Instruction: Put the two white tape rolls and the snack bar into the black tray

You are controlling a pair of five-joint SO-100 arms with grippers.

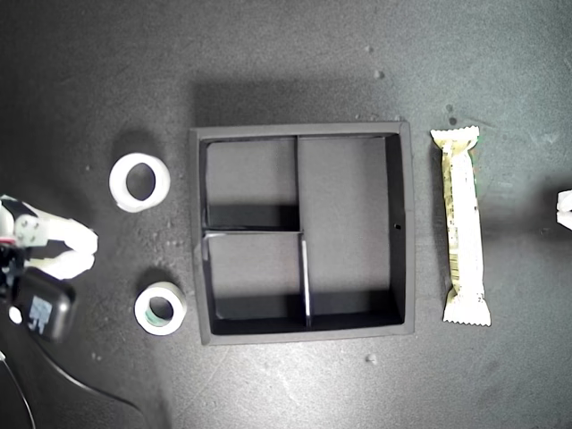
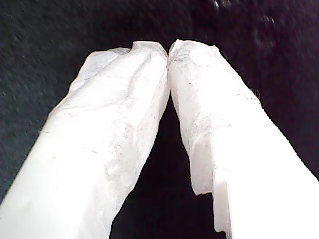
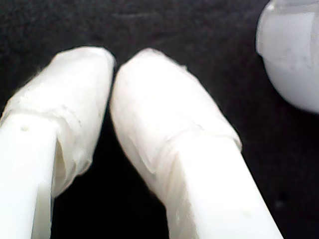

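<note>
Worktop: dark, matte worktop (image 1: 295,54), speckled with a few pale crumbs.
Tray: square matte black shallow tray (image 1: 404,223) with a raised rim, mid-frame in the exterior view. It has two small square compartments on that view's left and one long rectangle on its right. All three are bare.
Wide-hole roll: all-white ring of tape (image 1: 139,181) flat on the worktop. It lies off the tray's upper corner on the exterior view's left, clear of the rim.
Green-core roll: slightly smaller white tape ring with a greenish inner core (image 1: 161,308), flat, near the tray's lower corner on the same side, not touching it.
Snack bar: long narrow bar in a pale cream-green wrapper with zigzag crimped ends (image 1: 465,223). It lies parallel to the tray's side on the exterior view's right, just beside it, outside.
My second hand (image 3: 113,69): padded white fingers (image 3: 164,114) pressed together at the tips, nothing between them. A blurred white rounded shape (image 3: 294,55) sits ahead and to one side, likely a roll. In the exterior view this hand (image 1: 85,250) is at the left edge, between the two rolls, apart from both and well away from the bar.
My first hand (image 2: 168,50): wrapped fingertips (image 2: 124,99) clenched tip to tip, empty, only dark worktop beyond. No task item is in its view.
Edge of frame: small white piece (image 1: 565,213) at the exterior view's right edge, beyond the bar; it is the fingertips of my first hand.
</note>
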